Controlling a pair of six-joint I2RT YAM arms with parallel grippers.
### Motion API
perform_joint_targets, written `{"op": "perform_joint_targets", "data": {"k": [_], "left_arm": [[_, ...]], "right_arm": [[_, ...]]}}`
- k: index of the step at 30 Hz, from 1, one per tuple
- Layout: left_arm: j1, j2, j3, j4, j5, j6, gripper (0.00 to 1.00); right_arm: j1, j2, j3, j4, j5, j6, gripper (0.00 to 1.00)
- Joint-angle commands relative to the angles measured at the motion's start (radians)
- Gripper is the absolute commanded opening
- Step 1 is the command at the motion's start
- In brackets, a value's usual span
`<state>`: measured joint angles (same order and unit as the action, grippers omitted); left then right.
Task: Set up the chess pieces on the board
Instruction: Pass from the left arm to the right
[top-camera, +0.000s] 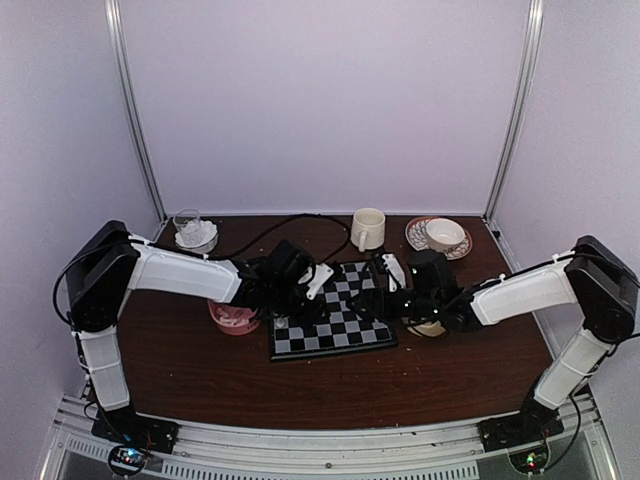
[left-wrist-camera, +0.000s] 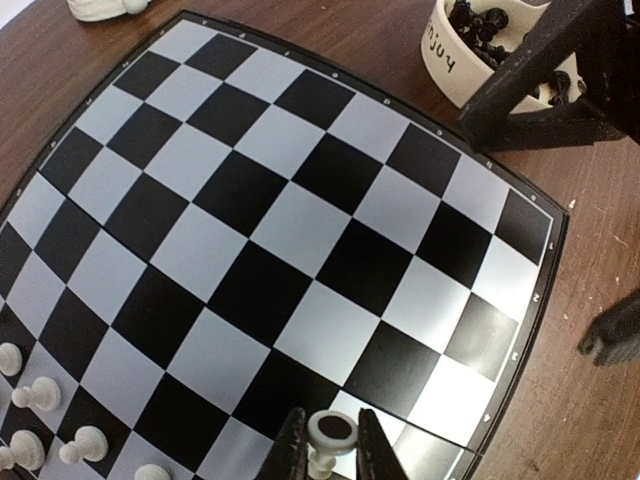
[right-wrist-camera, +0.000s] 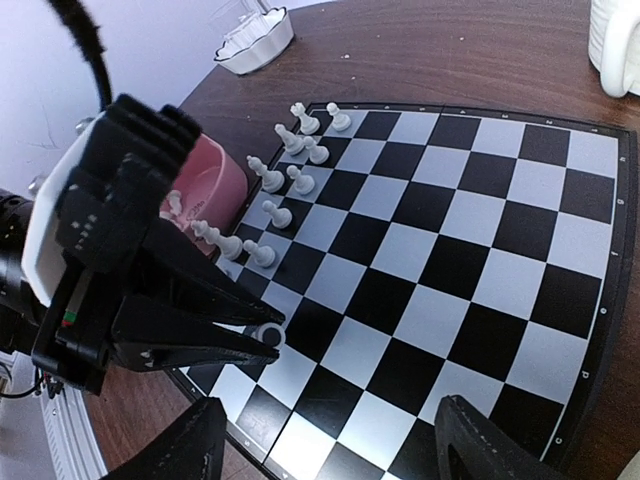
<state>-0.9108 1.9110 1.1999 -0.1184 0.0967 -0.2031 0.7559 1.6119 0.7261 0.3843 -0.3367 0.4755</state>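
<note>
One white piece pinched, about nine standing

One white piece (left-wrist-camera: 330, 432) is nipped in the left gripper's (left-wrist-camera: 323, 455) jaws over the board's (left-wrist-camera: 300, 200) near left corner. The right gripper (right-wrist-camera: 332, 400) hovers opposite, jaws spread. About nine white pieces (right-wrist-camera: 290, 160) stand along the board's left edge beside one pink bowl (right-wrist-camera: 215, 180). One cream bowl (left-wrist-camera: 450, 65) of black pieces (left-wrist-camera: 480, 20) sits off the right edge. Dark wooden table (top-camera: 200, 380), pale walls (top-camera: 320, 100).

board (top-camera: 335, 320) mid bench (top-camera: 200, 380) | left bowl (top-camera: 232, 320) just beside its left edge | right bowl (left-wrist-camera: 445, 60) by its right edge | chess pieces (right-wrist-camera: 290, 180) on its left columns | mug (top-camera: 367, 229) behind it | saucer (top-camera: 445, 240) far right | pawn (left-wrist-camera: 332, 430) in my left end effector (left-wrist-camera: 325, 450), over the near left corner
</note>
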Motion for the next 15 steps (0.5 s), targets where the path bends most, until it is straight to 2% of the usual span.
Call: {"op": "perform_joint_targets", "data": {"k": [1,9,15], "left_arm": [[0.039,0.010,0.034,-0.015,0.092,-0.115,0.12],[0.063,0.008,0.074,-0.025,0.190,-0.304,0.12],[0.062,-0.006,0.078,0.036,0.233,-0.488,0.12]], "right_arm": [[0.040,0.018,-0.031,0.118,0.021,-0.080,0.76],[0.146,-0.029,-0.053,0.128,0.163,-0.176,0.77],[0.193,-0.050,-0.065,0.148,0.238,-0.207,0.77]]}}
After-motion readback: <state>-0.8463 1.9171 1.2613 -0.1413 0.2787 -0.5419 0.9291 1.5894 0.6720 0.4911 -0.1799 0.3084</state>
